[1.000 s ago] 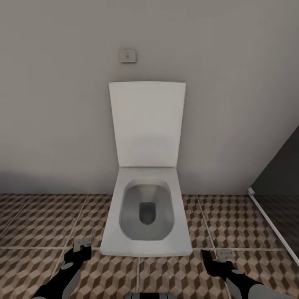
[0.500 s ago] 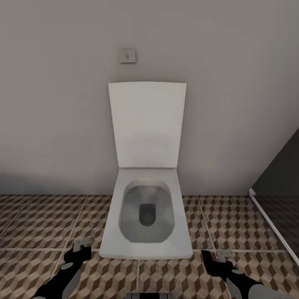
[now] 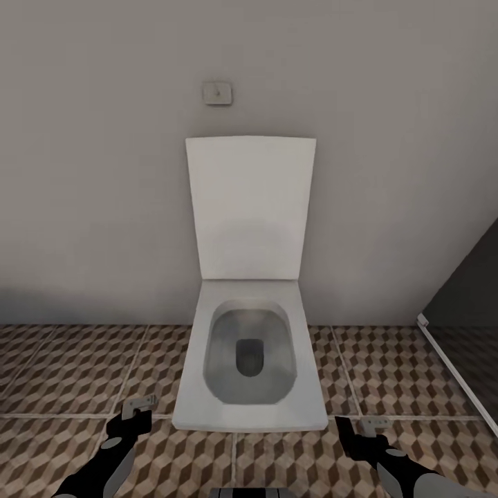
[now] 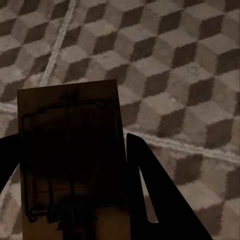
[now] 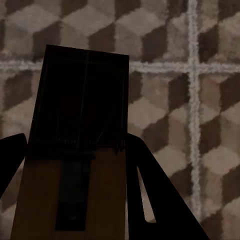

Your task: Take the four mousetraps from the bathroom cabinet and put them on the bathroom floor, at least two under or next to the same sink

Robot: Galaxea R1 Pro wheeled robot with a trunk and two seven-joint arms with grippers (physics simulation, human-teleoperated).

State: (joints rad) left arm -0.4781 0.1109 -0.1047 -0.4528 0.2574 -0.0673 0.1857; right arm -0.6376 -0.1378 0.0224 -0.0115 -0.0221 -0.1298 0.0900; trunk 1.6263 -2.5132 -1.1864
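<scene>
Two mousetraps in transit, one in each tool, facing a toilet

One mousetrap (image 4: 70, 165) sits clamped in the left tool (image 4: 70, 200), another mousetrap (image 5: 80, 145) in the right tool (image 5: 75, 200), both above the bathroom floor (image 3: 62, 373). This looks like the carry step; next the robot must find the sink and lower them beside it. The wrist views show the traps; the head view shows the toilet (image 3: 249, 360), wall button (image 3: 217, 93) and a dark panel (image 3: 467, 297).

The toilet (image 3: 249, 360) looks smooth, hard and a little shiny. Around it, the bathroom floor (image 3: 62, 373) is matt patterned tile. The mousetrap (image 4: 70, 165) seems like dull wood, maybe.
</scene>
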